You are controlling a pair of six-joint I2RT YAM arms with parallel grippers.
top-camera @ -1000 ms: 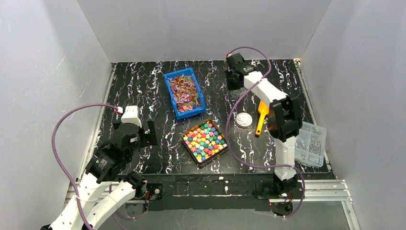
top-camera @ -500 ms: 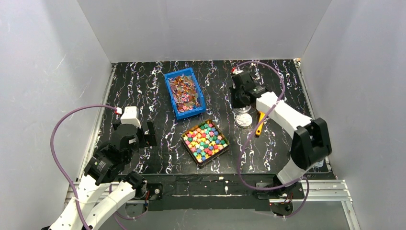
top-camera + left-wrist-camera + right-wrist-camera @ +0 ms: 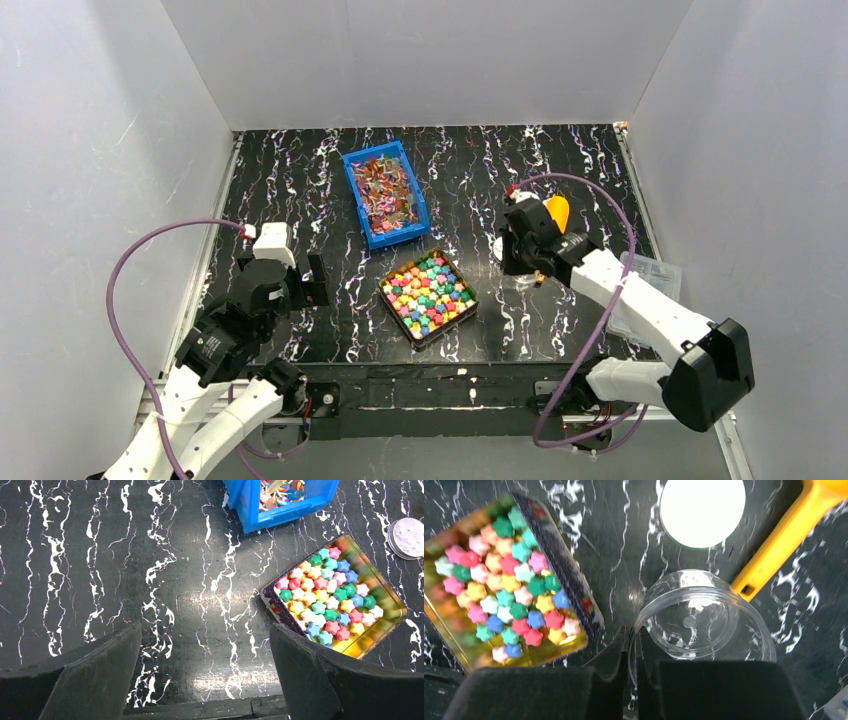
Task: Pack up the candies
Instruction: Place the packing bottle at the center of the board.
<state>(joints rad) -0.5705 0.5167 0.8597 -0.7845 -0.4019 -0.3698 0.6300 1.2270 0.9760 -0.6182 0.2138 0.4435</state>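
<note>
Two arms share the black marbled table point(image 3: 290, 170) I am watching. My left gripper point(image 3: 204, 630) hangs at the lower left of the overhead view, its jaws wide apart over bare tabletop and holding nothing. My right gripper point(image 3: 633, 636) sits right of centre, jaws pinched together on the near rim of a clear jar point(image 3: 704, 620), which stands upright and open. A blue bin point(image 3: 353, 195) of mixed colourful pieces lies at upper centre. Below it, at centre, a gold tin point(image 3: 370, 640) holds the candies point(image 3: 428, 292), star-shaped and packed in one layer. A yellow scoop point(image 3: 781, 547) lies just beside the jar, and a round white lid point(image 3: 702, 511) sits above the jar in the right wrist view.
</note>
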